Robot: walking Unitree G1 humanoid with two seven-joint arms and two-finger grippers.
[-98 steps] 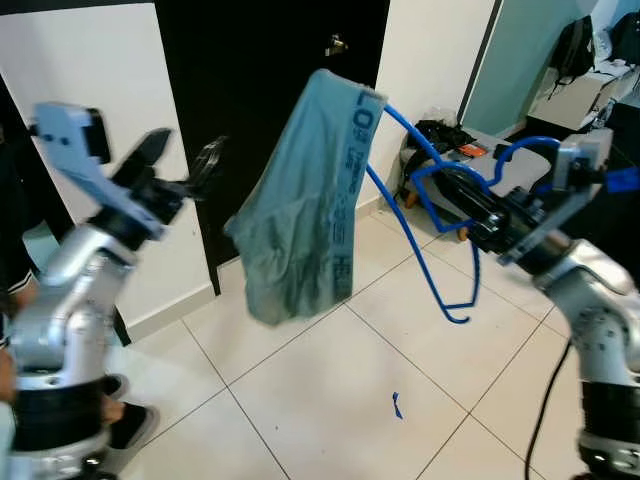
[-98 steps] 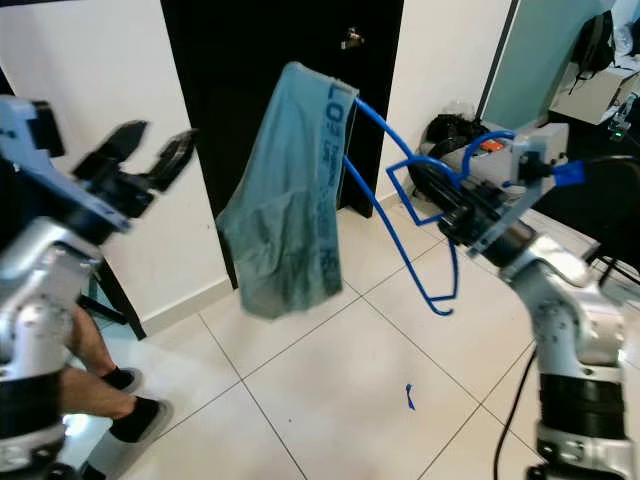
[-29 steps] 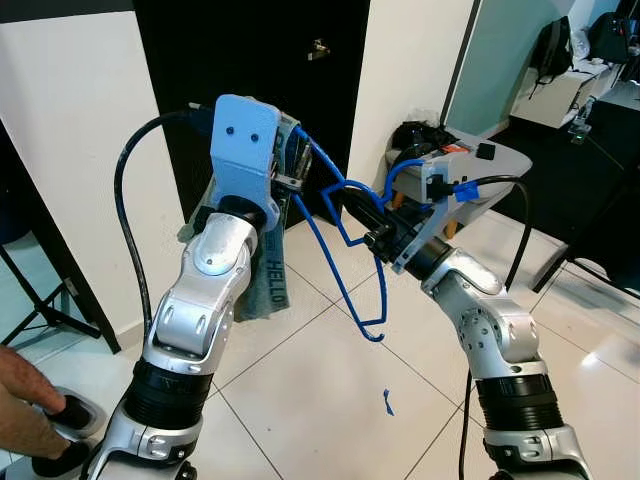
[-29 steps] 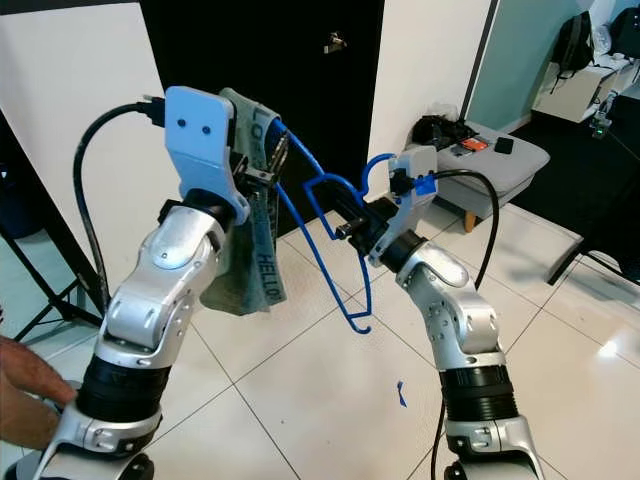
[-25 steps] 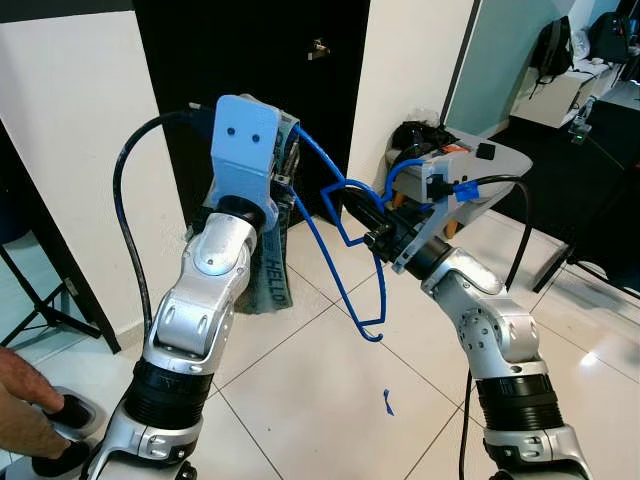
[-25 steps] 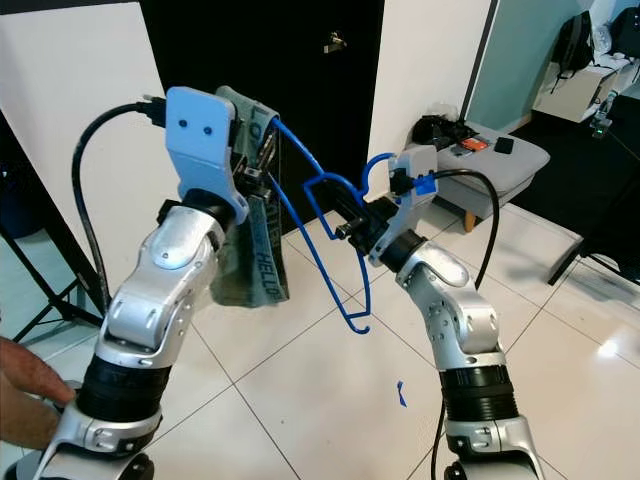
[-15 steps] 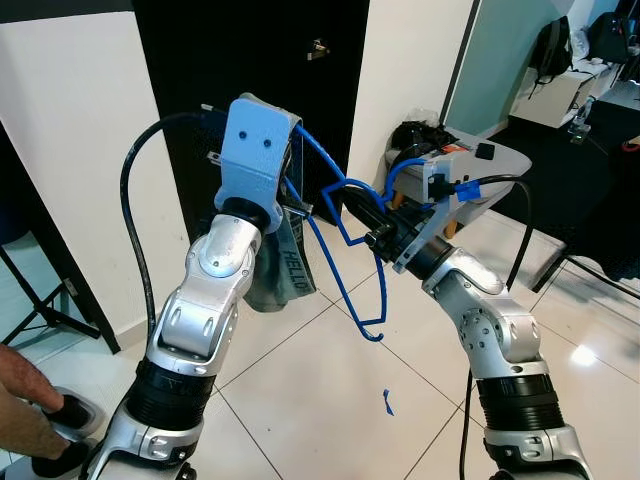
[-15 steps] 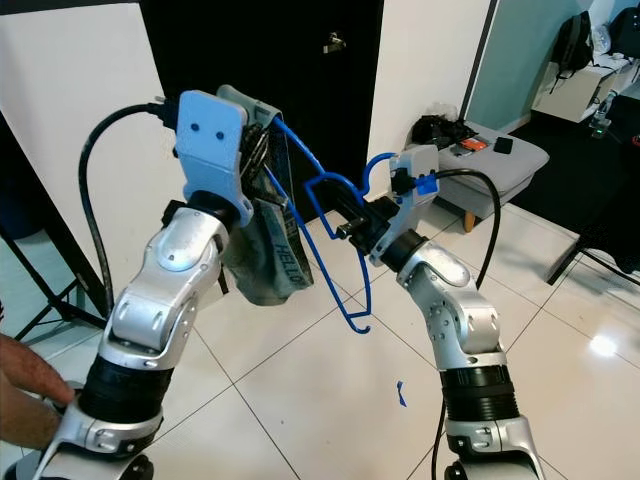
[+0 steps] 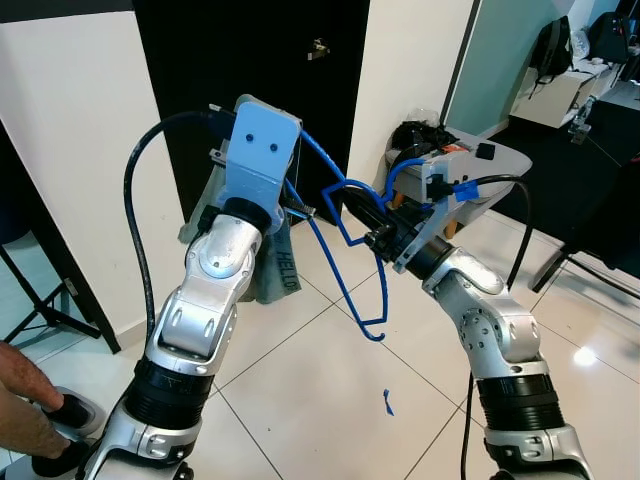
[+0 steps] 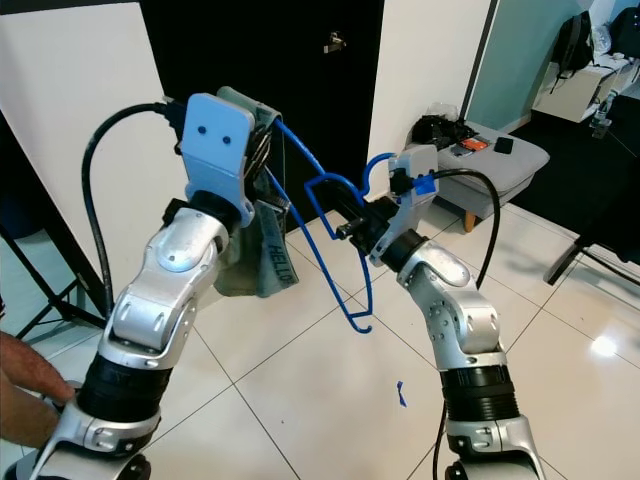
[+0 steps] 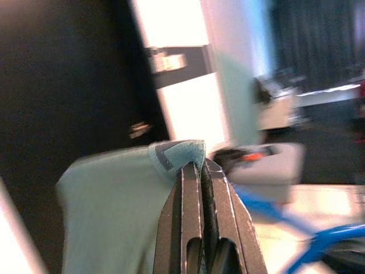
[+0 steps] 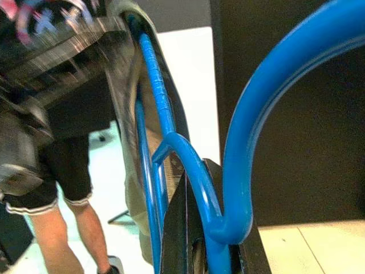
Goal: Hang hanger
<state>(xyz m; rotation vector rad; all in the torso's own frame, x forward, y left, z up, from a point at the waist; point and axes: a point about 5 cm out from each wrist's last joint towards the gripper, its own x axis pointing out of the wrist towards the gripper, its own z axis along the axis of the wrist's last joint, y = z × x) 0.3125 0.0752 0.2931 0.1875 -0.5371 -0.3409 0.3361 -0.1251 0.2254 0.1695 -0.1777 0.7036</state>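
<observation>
Before the black door (image 9: 250, 60), left gripper (image 11: 201, 171) fingers pinching cloth (image 11: 114, 194); right gripper (image 12: 197, 200) fingers clamping blue hanger (image 12: 239, 142).

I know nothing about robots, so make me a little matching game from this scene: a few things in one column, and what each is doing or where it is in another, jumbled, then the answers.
Things:
1. left gripper
2. right gripper
3. pale green garment
4. small blue scrap

States or places:
A. lies on the white floor tiles
B. shut on the blue hanger near its hook
C. drapes over one end of the hanger, in front of the black door
D. pinches the top edge of the cloth

Pairs: 1-D, 2-B, 3-C, 4-A
</observation>
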